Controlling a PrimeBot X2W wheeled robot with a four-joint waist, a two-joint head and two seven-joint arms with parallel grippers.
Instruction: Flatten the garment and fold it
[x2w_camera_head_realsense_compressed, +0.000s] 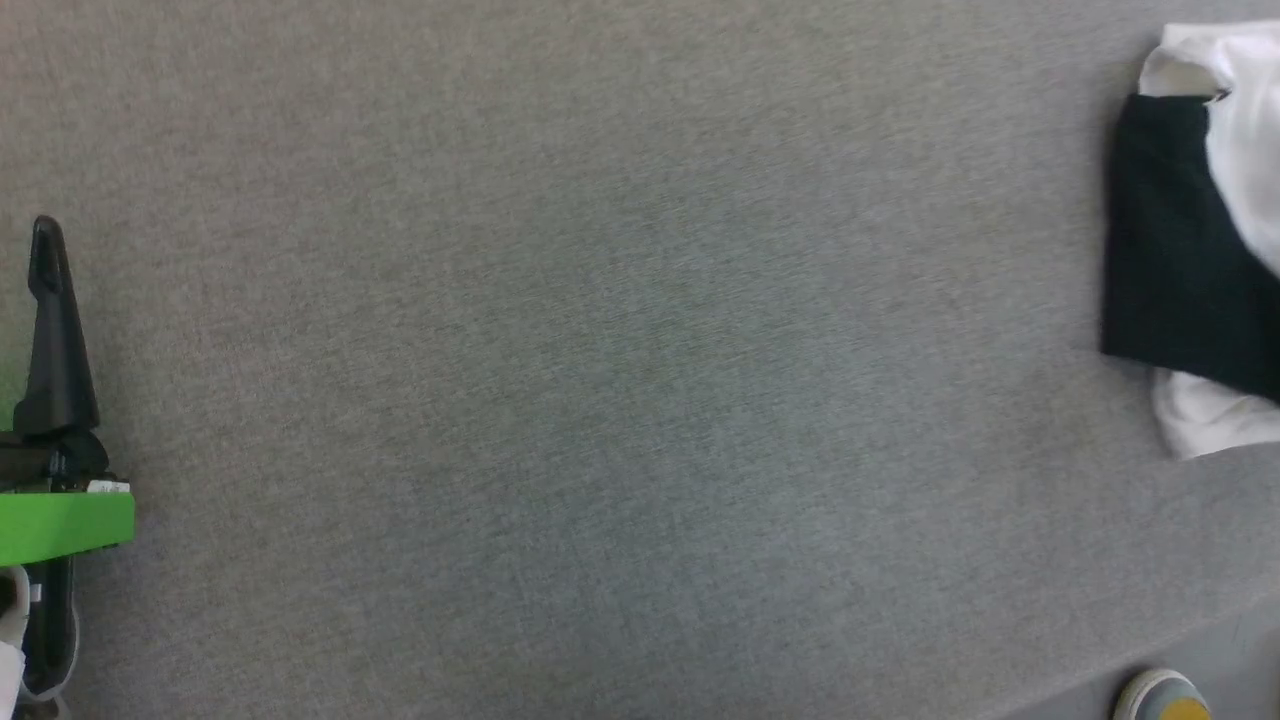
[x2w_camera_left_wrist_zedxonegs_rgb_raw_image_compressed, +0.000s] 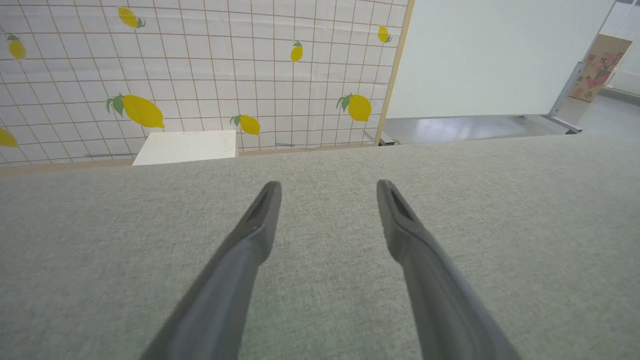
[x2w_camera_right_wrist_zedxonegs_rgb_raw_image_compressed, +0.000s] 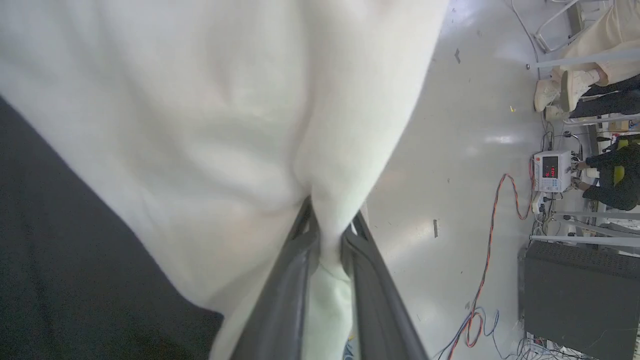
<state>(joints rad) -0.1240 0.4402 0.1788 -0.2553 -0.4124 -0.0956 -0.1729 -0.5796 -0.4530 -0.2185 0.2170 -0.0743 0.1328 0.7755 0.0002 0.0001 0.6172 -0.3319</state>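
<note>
White cloth of the garment (x2w_camera_right_wrist_zedxonegs_rgb_raw_image_compressed: 225, 125) smack up against the right wrist cam, with a fold of it nipped between the two dark fingers of the right gripper (x2w_camera_right_wrist_zedxonegs_rgb_raw_image_compressed: 330, 222), squeezed nearly together, just fabric in the gap. Black part of the same shirt down the left side of that view. Past the cloth: shiny pale floor (x2w_camera_right_wrist_zedxonegs_rgb_raw_image_compressed: 450, 150), a red cable (x2w_camera_right_wrist_zedxonegs_rgb_raw_image_compressed: 492, 240) snaking across it, a small box with a red readout (x2w_camera_right_wrist_zedxonegs_rgb_raw_image_compressed: 550, 172), and somebody's pale shoes (x2w_camera_right_wrist_zedxonegs_rgb_raw_image_compressed: 555, 90) up near the corner.

Over on the left wrist cam: left gripper (x2w_camera_left_wrist_zedxonegs_rgb_raw_image_compressed: 328, 186) spread wide, only grey table (x2w_camera_left_wrist_zedxonegs_rgb_raw_image_compressed: 320, 300) showing between the fingers. Touching the top or just above it? Can't tell. Beyond the table's far edge, a lemon-print panel (x2w_camera_left_wrist_zedxonegs_rgb_raw_image_compressed: 200, 65) and a white box (x2w_camera_left_wrist_zedxonegs_rgb_raw_image_compressed: 185, 147) in front of it.

From the head cam: shirt way over at the right edge, black sleeve across white body, cut off by the frame; resting on the table or lifted off it, can't tell. One left finger (x2w_camera_head_realsense_compressed: 50, 330) at the opposite edge, pointing up the view, well apart from the shirt, bright green band (x2w_camera_head_realsense_compressed: 60, 520) just below it. Grey tabletop all the way between the two.
</note>
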